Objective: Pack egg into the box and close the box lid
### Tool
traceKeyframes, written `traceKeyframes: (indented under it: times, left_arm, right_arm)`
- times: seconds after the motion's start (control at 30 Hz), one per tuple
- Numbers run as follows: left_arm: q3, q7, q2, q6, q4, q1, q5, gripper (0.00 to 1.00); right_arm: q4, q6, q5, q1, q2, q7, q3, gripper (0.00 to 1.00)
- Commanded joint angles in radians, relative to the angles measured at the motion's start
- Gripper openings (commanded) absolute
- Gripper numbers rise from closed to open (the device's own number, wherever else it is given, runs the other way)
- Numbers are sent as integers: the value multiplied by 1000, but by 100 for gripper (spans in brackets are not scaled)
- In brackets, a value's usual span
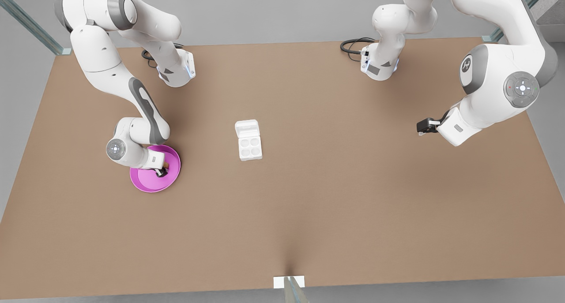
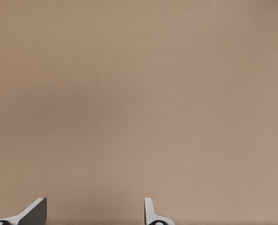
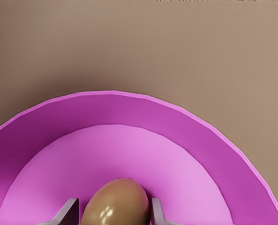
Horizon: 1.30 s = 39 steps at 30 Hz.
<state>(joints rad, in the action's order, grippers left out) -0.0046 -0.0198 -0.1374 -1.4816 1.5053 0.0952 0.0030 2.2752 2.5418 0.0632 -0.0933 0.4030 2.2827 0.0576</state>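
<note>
Right hand (image 1: 161, 171): down inside the pink plate at the front view's left, fingers (image 3: 67, 212) closed in on the egg, gripping it from both sides
Egg (image 3: 116, 202): tan-brown and glossy, lying on the plate floor between the right hand's fingers; in the front view a bit of it shows beside that hand's fingers
Pink plate (image 1: 148, 184): round, with a raised rim (image 3: 129, 101), resting on the bench at the front view's left, well apart from the box
Left hand (image 1: 423, 125): held above bare bench at the front view's right, far from the box and plate, waiting; its two fingers (image 2: 33, 212) stand apart with nothing between them
Box (image 1: 250, 147): small white carton near the middle of the bench, four round cups showing and unfilled
Box lid (image 1: 246, 128): swung fully open, lying flat on the bench on the far side of the cups, joined to the tray along one edge
Bench (image 1: 309, 197): plain brown surface carrying the plate and the box
</note>
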Motion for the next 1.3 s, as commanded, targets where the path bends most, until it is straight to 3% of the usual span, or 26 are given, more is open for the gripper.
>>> traceKeyframes:
  times: [0.0, 0.93, 1.1, 1.17, 1.27]
  left_arm:
    - [0, 0, 1, 0, 0, 0, 0, 100]
    - [0, 0, -1, 1, 0, 0, 0, 100]
    - [0, 0, -1, 1, 1, 0, 0, 100]
    - [0, 0, -1, 1, 1, 0, 0, 100]
    - [0, 0, -1, 3, 1, 0, 0, 100]
  right_arm:
    - [0, 0, 7, 0, -1, 34, 1, 62]
    - [-25, -5, 32, -11, -1, 24, 2, 57]
    - [-131, -20, 162, 4, 0, -20, 48, 57]
    - [-223, -21, 222, 30, 51, -117, 100, 57]
    - [-353, -21, 248, 133, 129, -252, 100, 57]
